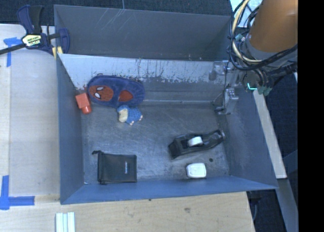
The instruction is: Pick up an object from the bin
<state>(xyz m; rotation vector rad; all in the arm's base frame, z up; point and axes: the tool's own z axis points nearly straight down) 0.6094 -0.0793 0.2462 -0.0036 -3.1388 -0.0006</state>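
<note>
Bin (152, 33) holds slipper (115, 91), orange block (83, 103), toy (129, 115), black pouch (117, 168), tape dispenser (196, 143), white lump (196, 170).

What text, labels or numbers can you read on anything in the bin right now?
No words or numbers can be read.
Black flat pouch: a faint pale mark near its middle, too small to read.
Blue slipper: a red masked-face picture, no words.
Black tape dispenser: no marking to be seen.
</note>
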